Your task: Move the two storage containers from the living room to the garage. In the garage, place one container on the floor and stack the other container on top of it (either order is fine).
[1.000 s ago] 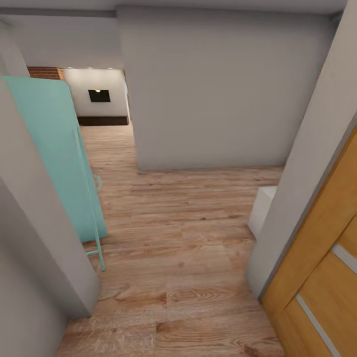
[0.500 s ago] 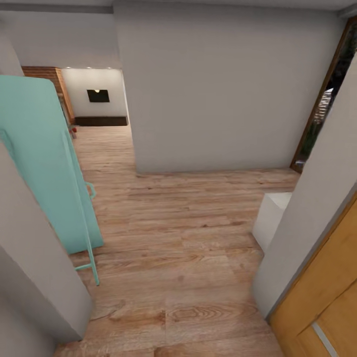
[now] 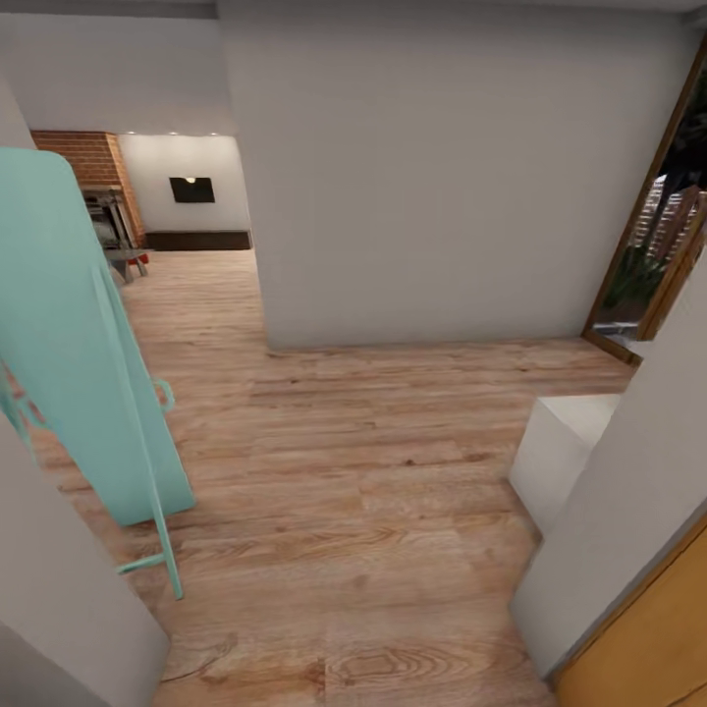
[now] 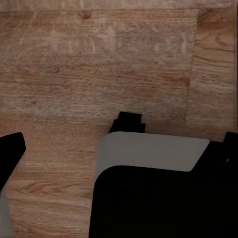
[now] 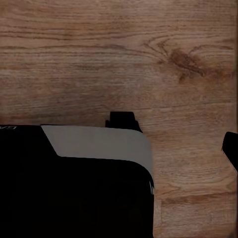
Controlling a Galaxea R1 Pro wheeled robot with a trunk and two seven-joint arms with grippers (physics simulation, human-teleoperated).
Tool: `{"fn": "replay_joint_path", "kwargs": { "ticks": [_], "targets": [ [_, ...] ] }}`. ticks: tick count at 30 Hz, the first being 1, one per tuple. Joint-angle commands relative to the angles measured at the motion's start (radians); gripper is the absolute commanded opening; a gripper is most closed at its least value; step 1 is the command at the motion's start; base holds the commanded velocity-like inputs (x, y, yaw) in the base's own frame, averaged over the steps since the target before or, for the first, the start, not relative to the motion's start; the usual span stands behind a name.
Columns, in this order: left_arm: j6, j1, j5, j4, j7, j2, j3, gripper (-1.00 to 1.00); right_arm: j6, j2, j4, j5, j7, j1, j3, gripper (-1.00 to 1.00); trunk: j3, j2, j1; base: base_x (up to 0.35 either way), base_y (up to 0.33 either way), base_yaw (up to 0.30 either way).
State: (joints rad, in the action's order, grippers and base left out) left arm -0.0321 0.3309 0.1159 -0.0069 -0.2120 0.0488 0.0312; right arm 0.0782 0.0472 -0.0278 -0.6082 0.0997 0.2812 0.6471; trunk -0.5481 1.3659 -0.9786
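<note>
Wood-plank flooring in a light oak tone fills your head view, running from your feet up a passage toward a far room. A pale grey wall block stands straight ahead, its foot meeting the planks. At your left a mint-green panel on thin green legs leans beside a grey wall corner. A white box-shaped block sits low on your right, against another grey wall, with an oak-coloured door edge beyond it at the lower corner. At the upper right a wood-framed opening shows greenery. Far up the passage you see a red brick pier and a white wall bearing a small dark rectangle. Something small and orange-red appears beside the brick pier, but you cannot tell from here whether it is a container.

Your left wrist view looks onto the same planks, with a grey-and-black body of the robot in front; the left claw's state cannot be told.

Your right wrist view also shows planks and a grey-and-black body; the right claw's state cannot be told.
</note>
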Motion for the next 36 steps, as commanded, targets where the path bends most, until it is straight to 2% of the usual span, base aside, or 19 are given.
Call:
{"fn": "replay_joint_path", "kwargs": {
  "ticks": [1,36],
  "targets": [
    [-0.003,0.000,0.010,-0.001,-0.003,0.000,0.004,1.00,0.005,0.000,-0.003,-0.008,0.001,0.001,0.008,1.00,-0.001,0.000,-0.001,0.321,0.000,0.000],
    [-0.008,0.001,0.010,-0.001,-0.003,0.000,0.004,1.00,0.003,0.000,-0.003,-0.004,0.001,0.001,0.008,1.00,-0.001,0.000,-0.001,0.321,0.000,0.000]
  ]
}}
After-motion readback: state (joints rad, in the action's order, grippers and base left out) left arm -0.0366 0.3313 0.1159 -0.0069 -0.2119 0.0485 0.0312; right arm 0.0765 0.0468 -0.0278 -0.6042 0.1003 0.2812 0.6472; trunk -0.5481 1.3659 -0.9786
